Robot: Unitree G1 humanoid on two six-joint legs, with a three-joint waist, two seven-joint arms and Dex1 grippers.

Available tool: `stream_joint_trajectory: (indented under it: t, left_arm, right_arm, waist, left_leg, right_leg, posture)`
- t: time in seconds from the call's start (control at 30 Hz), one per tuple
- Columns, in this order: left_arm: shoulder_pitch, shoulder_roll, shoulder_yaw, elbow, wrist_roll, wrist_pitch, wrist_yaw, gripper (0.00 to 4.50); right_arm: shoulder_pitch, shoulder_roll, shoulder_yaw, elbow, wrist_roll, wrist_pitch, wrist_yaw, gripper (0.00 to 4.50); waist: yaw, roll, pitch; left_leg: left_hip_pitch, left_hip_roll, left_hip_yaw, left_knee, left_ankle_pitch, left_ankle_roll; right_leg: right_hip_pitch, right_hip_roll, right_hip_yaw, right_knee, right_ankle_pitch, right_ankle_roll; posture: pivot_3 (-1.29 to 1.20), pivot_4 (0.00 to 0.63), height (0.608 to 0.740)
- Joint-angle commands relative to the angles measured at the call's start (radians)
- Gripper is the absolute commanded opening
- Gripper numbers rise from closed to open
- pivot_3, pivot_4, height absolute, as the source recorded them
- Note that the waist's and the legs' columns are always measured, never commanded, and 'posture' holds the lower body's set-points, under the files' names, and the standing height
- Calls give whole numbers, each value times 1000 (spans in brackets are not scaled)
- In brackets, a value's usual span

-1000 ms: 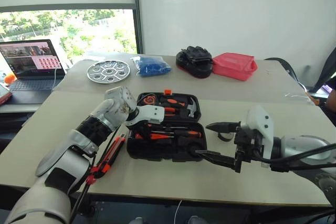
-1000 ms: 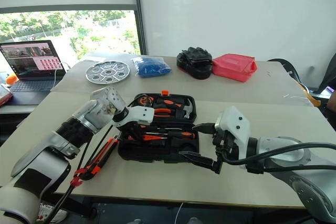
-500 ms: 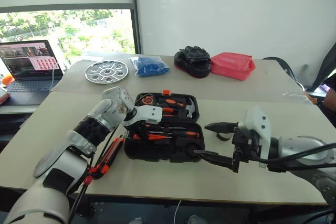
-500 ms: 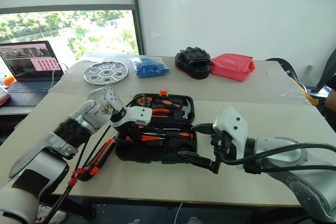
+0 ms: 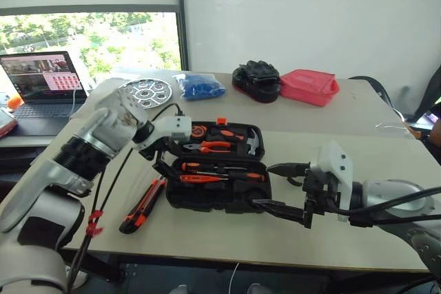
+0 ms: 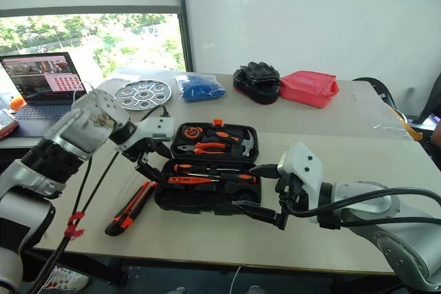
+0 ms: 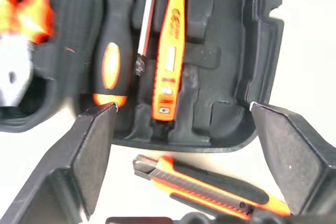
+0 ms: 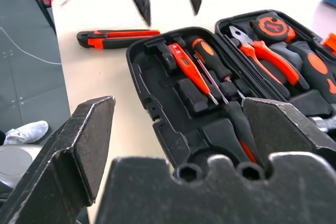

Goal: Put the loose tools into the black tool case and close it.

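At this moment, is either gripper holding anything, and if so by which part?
Nothing is held. The left gripper hangs open above the black tool case, and the right gripper is open and empty at the case's right end.

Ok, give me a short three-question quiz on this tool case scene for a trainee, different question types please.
1. True or false: the utility knife lies inside the black tool case.
2. Multiple choice: the left gripper is A) shut on a screwdriver, B) open and empty, C) shut on the case lid.
3. Fill in: beside the red container on the far table lies a pile of black ____.

Key: 1 false, it lies on the table left of the case; 2 B; 3 gloves.
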Motion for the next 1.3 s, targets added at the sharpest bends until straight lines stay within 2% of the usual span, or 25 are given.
stream_joint_trajectory:
  t: [0.03, 0.1, 0.27, 0.3, 0.6, 1.07, 1.3]
  left_arm:
    - [10, -60, 58, 40, -3, -80, 49, 2825]
    - [25, -89, 75, 43, -14, -90, 59, 2209]
    - [62, -123, 63, 40, 20, -137, 83, 241]
    - [69, -126, 56, 40, 32, -145, 89, 36]
    - [84, -140, 41, 86, 108, -180, 107, 36]
    - [123, -173, 38, 104, 150, -220, 109, 36]
    - [160, -153, 30, 67, 175, -247, 100, 36]
  right_arm:
    - [-9, 4, -8, -15, -11, -29, 2, 4500]
    - [-9, 6, -8, -14, -12, -29, 3, 4500]
    - [-15, 9, -6, -12, -13, -23, 3, 4500]
    - [-16, 9, -7, -13, -12, -22, 1, 4500]
    - [-9, 8, -21, -21, 4, -12, -10, 4500]
    - [-11, 15, -13, -16, 2, -11, -17, 4500]
    - [-9, 19, -11, -15, 2, -11, -23, 4500]
  waist:
    - [2, 0, 0]
    - [1, 0, 0]
    - [-8, 0, 0]
    - [-9, 0, 0]
    - [-7, 0, 0]
    - [-7, 0, 0]
    - [-7, 0, 0]
  left_leg:
    - [0, 0, 0, 0, 0, 0]
    - [0, 0, 1, 1, 0, 0]
    - [-1, 0, 0, 0, 0, 0]
    - [-1, 0, 0, 0, 0, 0]
    - [-1, 0, 1, 0, 0, 0]
    - [0, 0, 0, 0, 0, 0]
    - [0, 0, 0, 0, 0, 0]
  right_leg:
    - [0, 0, 0, 0, 0, 0]
    - [0, 0, 0, 0, 0, 0]
    - [-1, 0, 0, 0, 0, 0]
    - [-1, 1, 0, 0, 0, 0]
    - [-1, 1, 1, 0, 0, 0]
    - [-1, 1, 1, 0, 0, 0]
    - [0, 0, 1, 0, 1, 0]
  posture:
    - [0, 150, 740]
    - [0, 150, 740]
    - [0, 150, 740]
    - [0, 150, 740]
    - [0, 150, 740]
    - [0, 150, 740]
    - [0, 150, 740]
